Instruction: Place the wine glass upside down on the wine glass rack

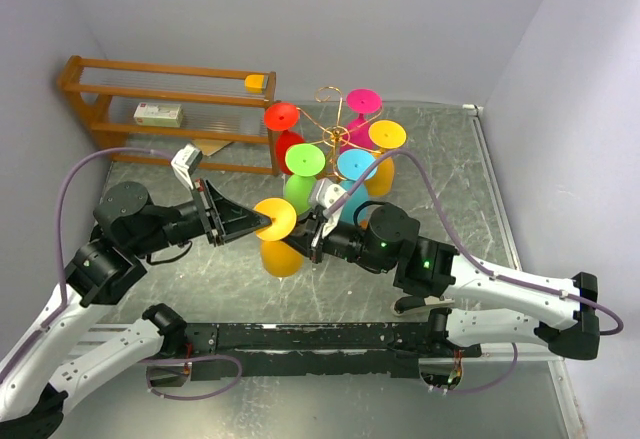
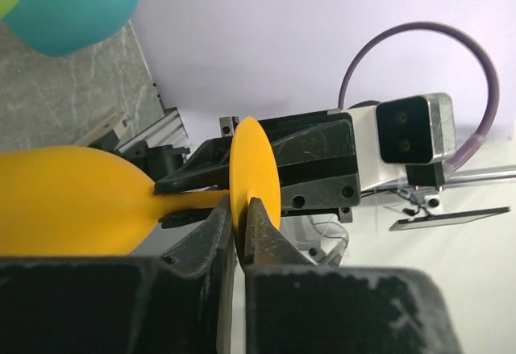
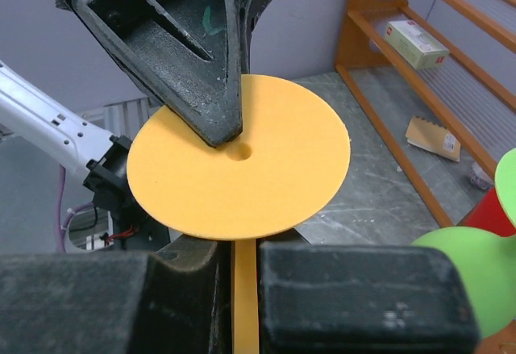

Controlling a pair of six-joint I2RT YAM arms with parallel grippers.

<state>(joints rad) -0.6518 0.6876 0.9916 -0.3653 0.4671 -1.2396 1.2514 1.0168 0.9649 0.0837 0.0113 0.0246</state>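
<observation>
An orange-yellow wine glass (image 1: 280, 244) hangs above the table between both arms, with its flat foot (image 1: 275, 219) up and tilted and its bowl (image 1: 282, 258) below. My left gripper (image 1: 262, 224) is shut on the foot (image 2: 255, 172), as the left wrist view (image 2: 240, 218) shows. My right gripper (image 1: 306, 239) is shut on the stem (image 3: 245, 289) just under the foot (image 3: 242, 156). The gold wire rack (image 1: 335, 127) stands behind with several coloured glasses hanging upside down on it. Its wooden base is hidden.
Red (image 1: 282, 116), green (image 1: 305, 160), cyan (image 1: 356, 165), orange (image 1: 387, 135) and magenta (image 1: 362, 101) glasses fill the rack. A brown wooden shelf unit (image 1: 170, 109) stands at the back left with a white box (image 1: 158, 114) on it. Grey walls close in on both sides.
</observation>
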